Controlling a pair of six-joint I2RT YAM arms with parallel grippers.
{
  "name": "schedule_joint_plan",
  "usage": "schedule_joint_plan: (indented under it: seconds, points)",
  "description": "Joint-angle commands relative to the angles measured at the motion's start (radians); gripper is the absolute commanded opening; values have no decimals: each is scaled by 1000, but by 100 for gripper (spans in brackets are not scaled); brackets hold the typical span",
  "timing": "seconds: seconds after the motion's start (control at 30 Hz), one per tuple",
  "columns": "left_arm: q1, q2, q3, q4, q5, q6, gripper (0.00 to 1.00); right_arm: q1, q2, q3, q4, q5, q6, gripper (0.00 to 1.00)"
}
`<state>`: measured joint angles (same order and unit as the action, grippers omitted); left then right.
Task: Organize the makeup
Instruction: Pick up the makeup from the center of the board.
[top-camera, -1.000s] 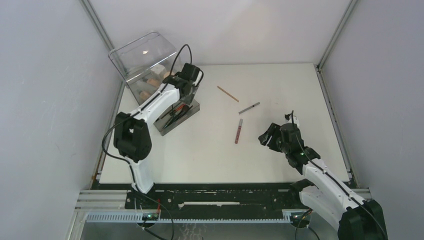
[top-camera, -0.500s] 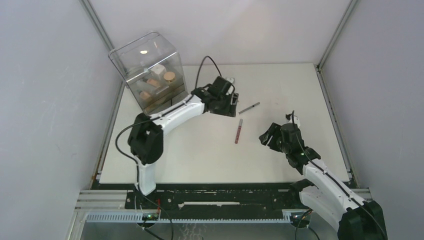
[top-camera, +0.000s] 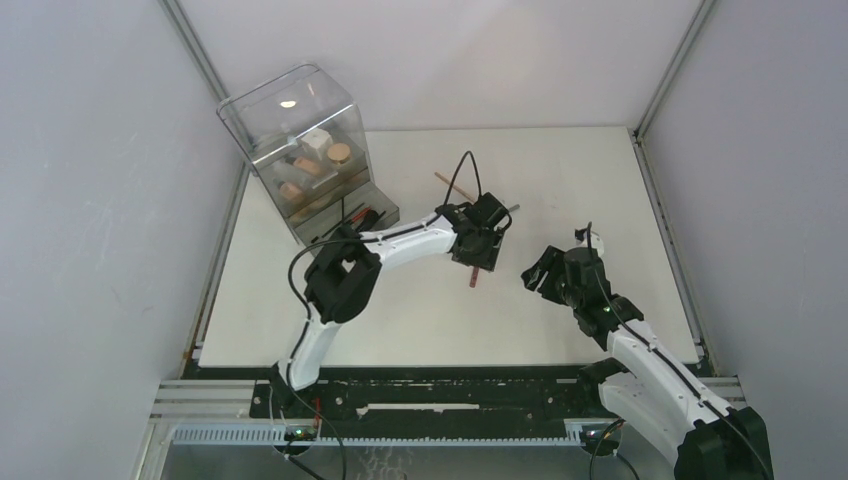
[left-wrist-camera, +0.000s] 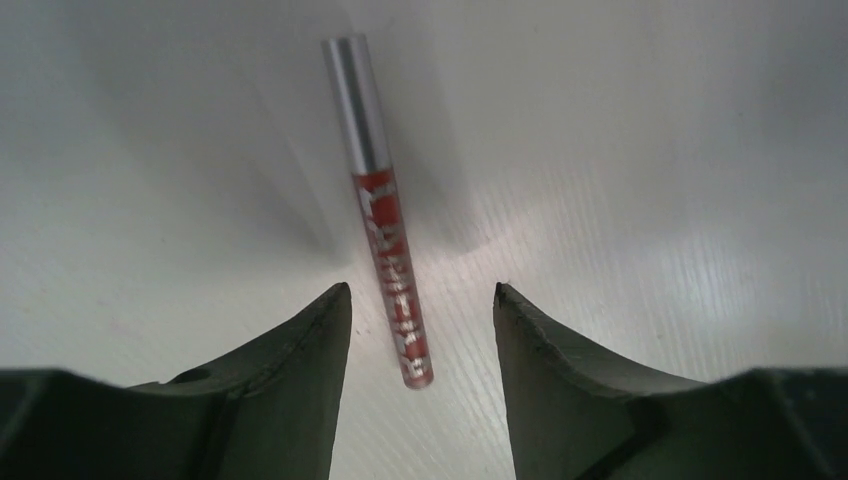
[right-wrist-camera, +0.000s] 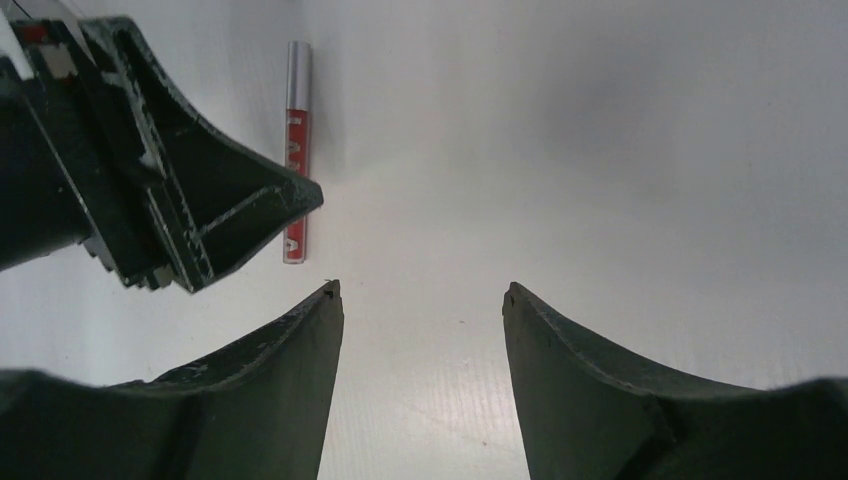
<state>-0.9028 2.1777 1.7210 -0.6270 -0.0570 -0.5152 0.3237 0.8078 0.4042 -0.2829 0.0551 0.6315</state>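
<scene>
The white tabletop (top-camera: 400, 320) has bare surface along its near edge, along its right edge and across the back right corner. The back left corner is taken by a tall clear plastic box with drawers (top-camera: 290, 120); its lowest drawer (top-camera: 372, 214) stands pulled out towards the middle, with thin dark brushes in it. A white cube box (top-camera: 316, 140) and a round tan compact (top-camera: 340, 153) show through the clear walls higher up.

The slim red lip-gloss tube with a silver cap (left-wrist-camera: 385, 230) lies flat near the middle of the tabletop, a little towards the right edge. The left gripper (left-wrist-camera: 420, 300) hangs over it with its jaws partly spread. The tube's red end sits between the two fingertips, with table showing on both sides, so nothing is gripped. The right gripper (right-wrist-camera: 422, 290) is just beside it on the right-edge side, jaws apart and empty.

From above, the left claw hides most of the tube. The left wrist view shows its full length, and the right wrist view shows it behind the left finger. Only the overhead view takes in a thin tan stick (top-camera: 441, 178) and a grey pencil-like stick (top-camera: 511, 208) lying behind the left gripper, towards the back edge.

White lettering runs along the tube's red body, but it cannot be read.
</scene>
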Motion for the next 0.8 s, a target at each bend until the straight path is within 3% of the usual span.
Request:
schedule_joint_plan:
  seconds: [0.0,0.27,0.53,0.63,0.77]
  points:
    - [-11,45,114,-52,-102,34,57,-5,-11,5,23,7,-9,67]
    - [-18,88,123,-58,-107,43,47,-5,-11,5,24,2,-4,67]
    - [-16,65,127,-108,-204,109,26,-6,-21,1,12,2,-4,67]
    - [-5,-2,92,-111,-258,266,11,-5,-28,2,7,3,-4,67]
    - [31,-105,8,-119,-352,495,8,-5,-36,-7,8,2,-7,67]
